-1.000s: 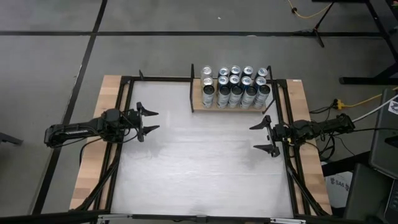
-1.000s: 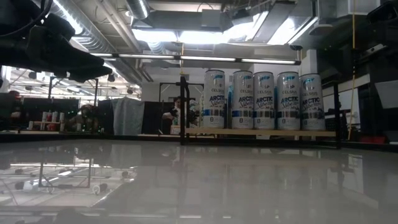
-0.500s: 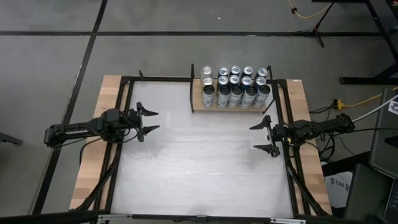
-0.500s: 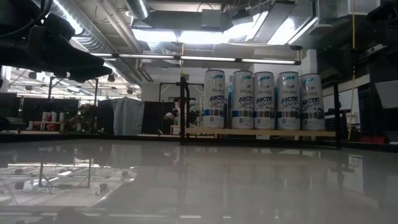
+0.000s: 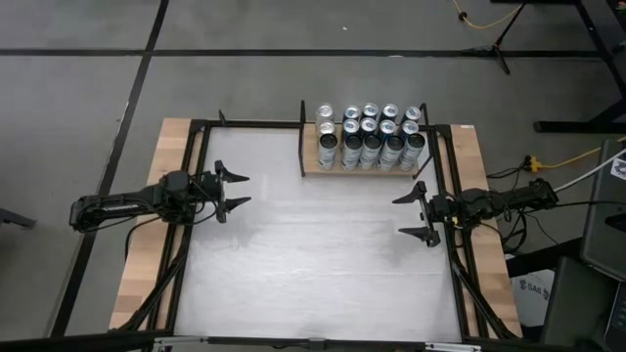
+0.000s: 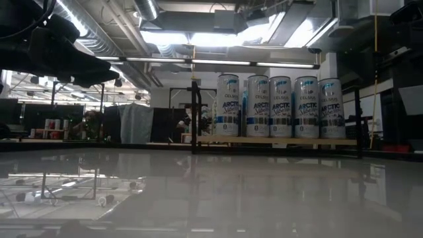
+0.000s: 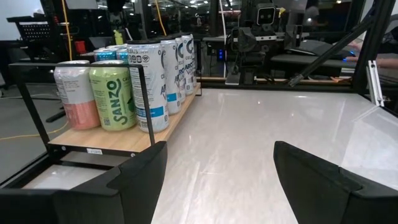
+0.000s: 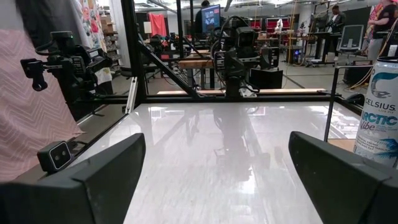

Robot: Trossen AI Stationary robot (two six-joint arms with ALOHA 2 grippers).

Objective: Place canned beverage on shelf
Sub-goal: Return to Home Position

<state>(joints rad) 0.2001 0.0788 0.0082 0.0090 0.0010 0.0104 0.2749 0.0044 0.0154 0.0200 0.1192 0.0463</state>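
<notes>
The shelf (image 5: 311, 162), a small light-brown board with black uprights, stands at the table's far edge. Several white-and-blue cans (image 5: 371, 145) stand upright on it in three rows; they also show in the low view (image 6: 280, 107). In the left wrist view a pink can (image 7: 76, 93) stands in the back row and a green can (image 7: 114, 94) in the middle row. My left gripper (image 5: 235, 191) is open and empty at the table's left side. My right gripper (image 5: 416, 215) is open and empty at the right side.
A black metal frame (image 5: 196, 196) edges the white table top, with pale wooden strips (image 5: 156, 166) outside it on both sides. People show in the room beyond the table in the low view (image 6: 185, 125).
</notes>
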